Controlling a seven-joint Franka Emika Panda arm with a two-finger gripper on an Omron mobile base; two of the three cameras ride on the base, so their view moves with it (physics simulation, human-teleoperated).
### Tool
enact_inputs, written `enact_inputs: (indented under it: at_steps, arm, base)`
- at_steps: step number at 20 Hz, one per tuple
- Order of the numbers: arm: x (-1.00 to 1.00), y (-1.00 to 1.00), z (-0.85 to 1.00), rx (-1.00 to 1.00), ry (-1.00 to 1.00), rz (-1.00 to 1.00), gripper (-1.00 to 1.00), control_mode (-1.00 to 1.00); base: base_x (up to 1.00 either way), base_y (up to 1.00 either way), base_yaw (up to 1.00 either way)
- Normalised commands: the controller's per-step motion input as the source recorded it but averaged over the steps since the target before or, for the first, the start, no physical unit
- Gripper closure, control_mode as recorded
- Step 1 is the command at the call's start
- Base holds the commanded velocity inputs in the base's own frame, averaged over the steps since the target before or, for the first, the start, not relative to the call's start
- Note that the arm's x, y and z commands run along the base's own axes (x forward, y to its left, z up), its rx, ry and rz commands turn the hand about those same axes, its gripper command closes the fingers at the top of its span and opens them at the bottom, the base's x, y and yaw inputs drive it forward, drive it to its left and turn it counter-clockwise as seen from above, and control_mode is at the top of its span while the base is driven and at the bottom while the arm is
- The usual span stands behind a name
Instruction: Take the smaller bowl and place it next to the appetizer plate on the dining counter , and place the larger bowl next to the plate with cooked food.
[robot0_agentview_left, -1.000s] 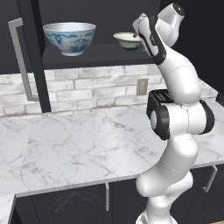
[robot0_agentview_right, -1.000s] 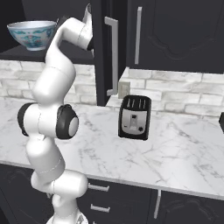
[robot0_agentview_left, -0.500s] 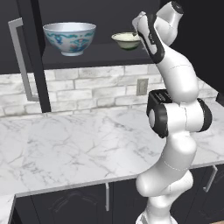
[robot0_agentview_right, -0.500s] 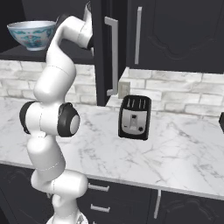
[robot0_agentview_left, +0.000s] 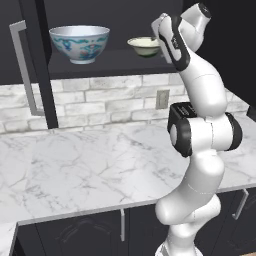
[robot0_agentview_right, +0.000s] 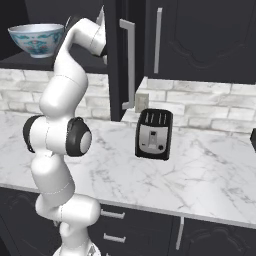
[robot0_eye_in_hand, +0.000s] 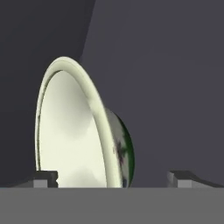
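Marble worktop (robot0_agentview_left: 75, 170), white brick wall (robot0_agentview_left: 100, 100), dark shelf (robot0_agentview_left: 100, 62), toaster (robot0_agentview_right: 154, 134)

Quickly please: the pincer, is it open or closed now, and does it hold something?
Pincer: open, holding nothing yet; its two tips stand wide on either side of the smaller bowl's rim.

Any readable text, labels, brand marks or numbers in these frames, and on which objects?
None can be read.
The larger bowl carries painted pattern only, no lettering.
The toaster front shows small dark marks, too small to read.
The smaller bowl has no writing.
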Motion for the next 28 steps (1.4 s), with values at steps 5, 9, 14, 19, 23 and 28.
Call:
enact_inputs:
  at_steps: [5, 9, 14, 19, 23, 28]
  arm:
    - [0.0, 0.14, 0.0, 0.02, 0.01, 0.07, -1.0, -1.0]
    - [0.0, 0.0, 0.0, 0.0, 0.0, 0.01, -1.0, -1.0]
    - [0.0, 0.0, 0.0, 0.0, 0.0, 0.0, 1.0, -1.0]
    - [0.0, 0.0, 0.0, 0.0, 0.0, 0.0, 1.0, -1.0]
    - [0.0, 0.0, 0.0, 0.0, 0.0, 0.0, 1.0, -1.0]
    - [-0.28, 0.0, 0.03, 0.0, -0.02, 0.0, 1.0, -1.0]
  base:
    - [0.0, 0.0, 0.0]
    - [0.0, 0.0, 0.0]
    - [0.0, 0.0, 0.0]
    - [0.0, 0.0, 0.0]
    - [0.0, 0.0, 0.0]
    - [0.0, 0.0, 0.0]
